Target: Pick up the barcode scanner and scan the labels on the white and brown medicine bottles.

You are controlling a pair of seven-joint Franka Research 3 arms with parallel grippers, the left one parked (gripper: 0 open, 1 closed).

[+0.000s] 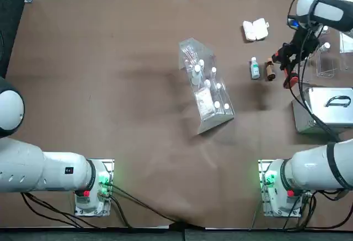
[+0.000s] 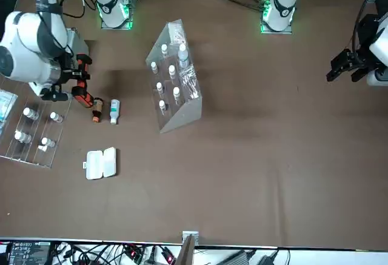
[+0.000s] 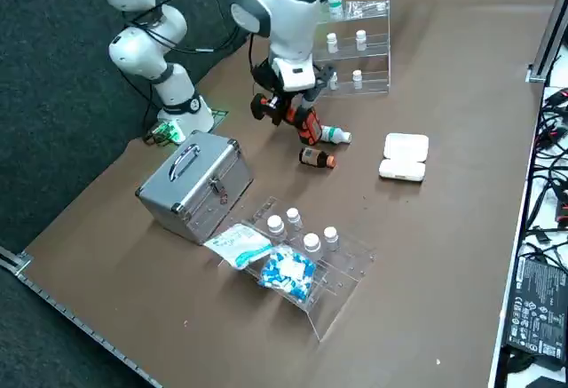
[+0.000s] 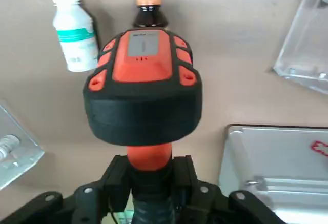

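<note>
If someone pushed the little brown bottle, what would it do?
The brown bottle would probably roll, since it lies on its side and its body looks round. It might bump the white bottle, which lies close beside it. It probably wouldn't squash, because it looks like hard glass or plastic.

I see open tabletop [image 1: 127, 86] left of the center vial rack [image 1: 207, 92], plus a lane between it & the white bottle [image 1: 255, 68]. R gripper [image 4: 151, 183] w/ scanner [image 4: 143, 85] is hemmed: brown bottle [image 1: 270, 70] just left, metal case [image 1: 325, 108] nearer, pillbox [image 1: 255, 30] far-left
</note>
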